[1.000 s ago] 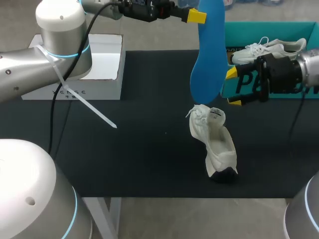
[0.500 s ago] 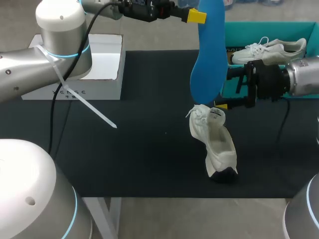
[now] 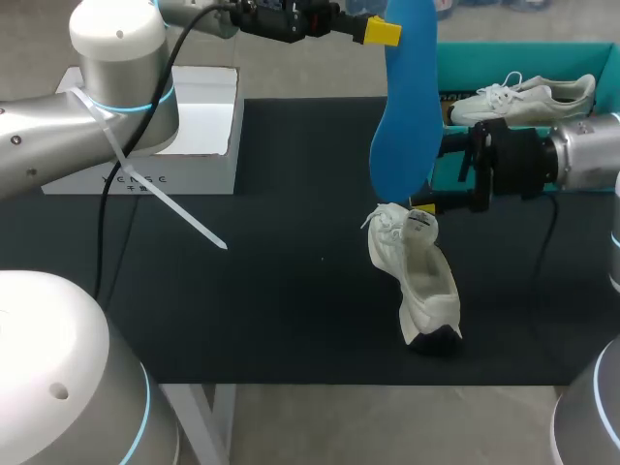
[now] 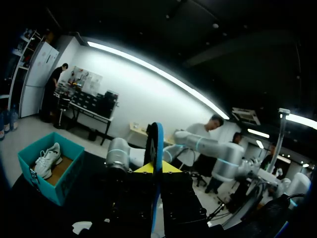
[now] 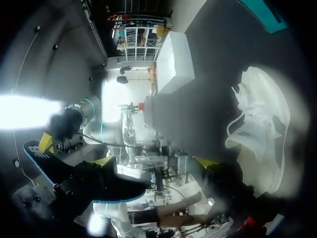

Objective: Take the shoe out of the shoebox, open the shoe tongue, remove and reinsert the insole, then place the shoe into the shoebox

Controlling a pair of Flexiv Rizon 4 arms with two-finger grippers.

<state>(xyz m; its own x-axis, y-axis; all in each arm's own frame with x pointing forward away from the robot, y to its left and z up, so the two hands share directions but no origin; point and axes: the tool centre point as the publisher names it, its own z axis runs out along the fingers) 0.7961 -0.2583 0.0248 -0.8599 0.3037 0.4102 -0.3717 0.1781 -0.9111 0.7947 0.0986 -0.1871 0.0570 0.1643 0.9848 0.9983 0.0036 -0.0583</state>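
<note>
Left jaws clamp the long blue foam insole (image 3: 407, 107) at twelve o'clock of the white lace-up sneaker (image 3: 426, 281); right jaws, apart beside it, could knock it askew.

Blue insole (image 3: 405, 116) hangs upright, broad end down, pinched at its top in my left gripper (image 3: 386, 31), its lower end well above the laces of the white shoe (image 3: 418, 276). The shoe rests on the black tabletop (image 3: 291, 291), mouth gaping upward, dark heel nearest me. The teal shoebox (image 3: 504, 50) stands open at far right, holding another white sneaker (image 3: 523, 95)
</note>
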